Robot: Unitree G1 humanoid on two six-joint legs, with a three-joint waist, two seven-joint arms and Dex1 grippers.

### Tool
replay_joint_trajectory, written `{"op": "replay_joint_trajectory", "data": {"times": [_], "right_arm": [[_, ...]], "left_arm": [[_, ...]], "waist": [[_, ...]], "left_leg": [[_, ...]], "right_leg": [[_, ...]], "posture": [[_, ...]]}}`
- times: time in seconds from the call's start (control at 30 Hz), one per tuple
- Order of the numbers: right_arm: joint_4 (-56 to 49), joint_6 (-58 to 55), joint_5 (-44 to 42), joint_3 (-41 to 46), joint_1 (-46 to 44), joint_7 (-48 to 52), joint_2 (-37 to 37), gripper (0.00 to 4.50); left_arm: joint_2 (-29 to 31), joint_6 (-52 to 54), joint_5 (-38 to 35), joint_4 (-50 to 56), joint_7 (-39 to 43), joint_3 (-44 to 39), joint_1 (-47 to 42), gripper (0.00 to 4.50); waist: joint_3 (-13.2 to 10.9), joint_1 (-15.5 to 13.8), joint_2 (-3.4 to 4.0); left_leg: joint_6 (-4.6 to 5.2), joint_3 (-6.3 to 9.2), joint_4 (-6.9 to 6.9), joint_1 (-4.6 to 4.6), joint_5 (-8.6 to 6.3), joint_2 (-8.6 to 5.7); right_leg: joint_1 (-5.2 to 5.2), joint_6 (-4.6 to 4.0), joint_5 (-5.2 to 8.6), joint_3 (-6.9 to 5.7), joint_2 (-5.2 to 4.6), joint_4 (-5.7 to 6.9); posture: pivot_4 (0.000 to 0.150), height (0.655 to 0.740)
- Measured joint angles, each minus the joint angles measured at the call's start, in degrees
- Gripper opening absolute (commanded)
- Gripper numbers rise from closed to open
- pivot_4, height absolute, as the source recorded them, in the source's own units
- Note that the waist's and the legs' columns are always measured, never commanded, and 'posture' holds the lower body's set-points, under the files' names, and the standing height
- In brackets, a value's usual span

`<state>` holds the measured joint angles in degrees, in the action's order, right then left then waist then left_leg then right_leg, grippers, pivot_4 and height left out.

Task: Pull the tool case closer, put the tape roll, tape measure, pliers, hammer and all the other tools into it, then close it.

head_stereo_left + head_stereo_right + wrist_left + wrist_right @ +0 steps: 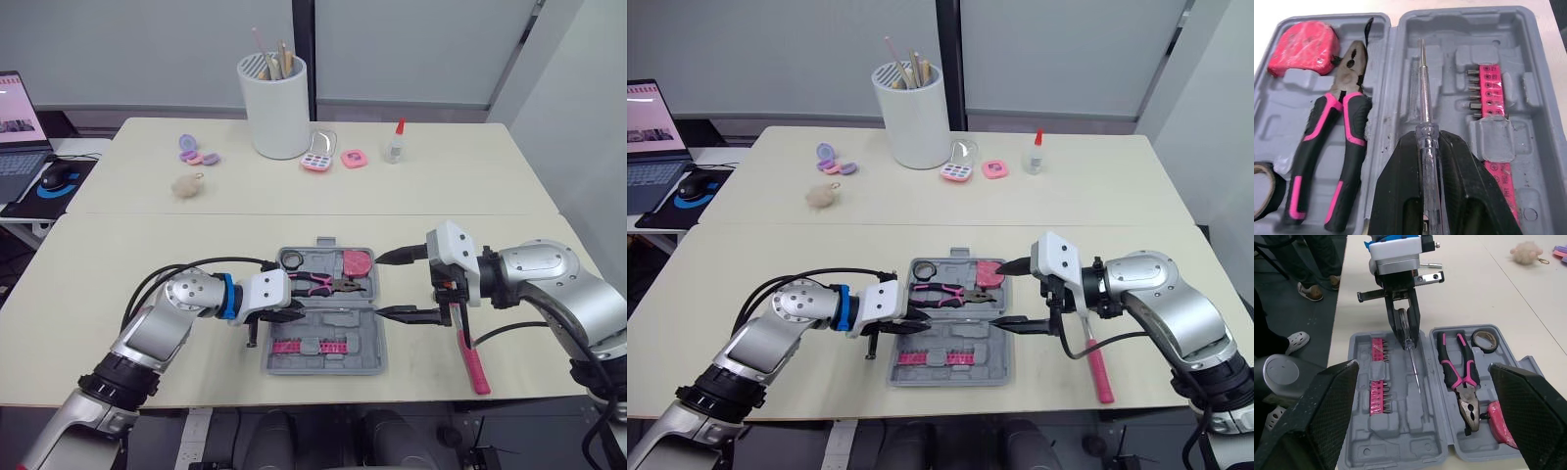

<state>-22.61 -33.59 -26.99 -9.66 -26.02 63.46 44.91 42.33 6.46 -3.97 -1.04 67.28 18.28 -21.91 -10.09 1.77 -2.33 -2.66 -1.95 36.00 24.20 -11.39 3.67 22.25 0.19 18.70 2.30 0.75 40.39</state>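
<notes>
The tool case (pixel 377 364) lies open on the table (pixel 147 245) at the near edge, between the two arms, so that both halves can be reached from either side. In its far half the tape roll (pixel 1264 188), the pliers (pixel 1334 147) and the pink tape measure (pixel 1303 46) are already seated in their moulded recesses. In the near half a pink strip of bits (pixel 1493 98) is clipped in place. A clear-handled screwdriver (pixel 1422 88) is clamped by its handle in the left gripper (pixel 292 313). Its shaft is laid lengthwise along the slot beside the hinge, presumably so that it can be pressed in straight; whether it is fully seated cannot be told. The right gripper (pixel 384 286) is held empty at the right edge of the case with its fingers spread wide, probably to be kept out of the left arm's way. The hammer (pixel 472 360) is seen on the table just right of the case, not yet packed, and is judged the likely next pick before the case is closed.
</notes>
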Motion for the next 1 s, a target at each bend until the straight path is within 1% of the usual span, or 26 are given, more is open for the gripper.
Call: {"op": "replay_joint_trajectory", "data": {"times": [0.53,0.7,1.0], "right_arm": [[-2.40,-1.81,-0.12,0.03,1.01,-1.67,0.27,4.50],[-2.41,-1.88,-0.11,0.03,1.23,-2.03,0.45,4.50],[-2.41,-1.90,-0.12,0.03,1.24,-2.23,0.65,4.50]], "left_arm": [[-5.00,-5.80,7.60,-8.48,-1.49,2.70,-3.37,0.20],[-5.80,-7.26,8.66,-9.95,-1.66,2.70,-4.85,0.20],[-6.19,-8.15,9.19,-10.31,-1.00,2.78,-4.73,0.20]], "waist": [[0.00,-0.06,0.00],[0.00,-0.01,0.00],[0.00,-0.01,0.00]], "left_leg": [[0.00,0.01,0.05,0.02,0.00,-0.03],[0.00,0.00,0.05,0.02,0.00,-0.04],[0.00,0.01,0.06,0.02,0.00,-0.04]], "right_leg": [[-0.02,0.01,-0.01,-0.01,0.03,0.02],[-0.02,0.01,-0.01,0.00,0.04,0.03],[-0.02,0.01,-0.01,0.00,0.05,0.03]], "posture": [[0.150,0.7400],[0.150,0.7400],[0.150,0.7400]]}}
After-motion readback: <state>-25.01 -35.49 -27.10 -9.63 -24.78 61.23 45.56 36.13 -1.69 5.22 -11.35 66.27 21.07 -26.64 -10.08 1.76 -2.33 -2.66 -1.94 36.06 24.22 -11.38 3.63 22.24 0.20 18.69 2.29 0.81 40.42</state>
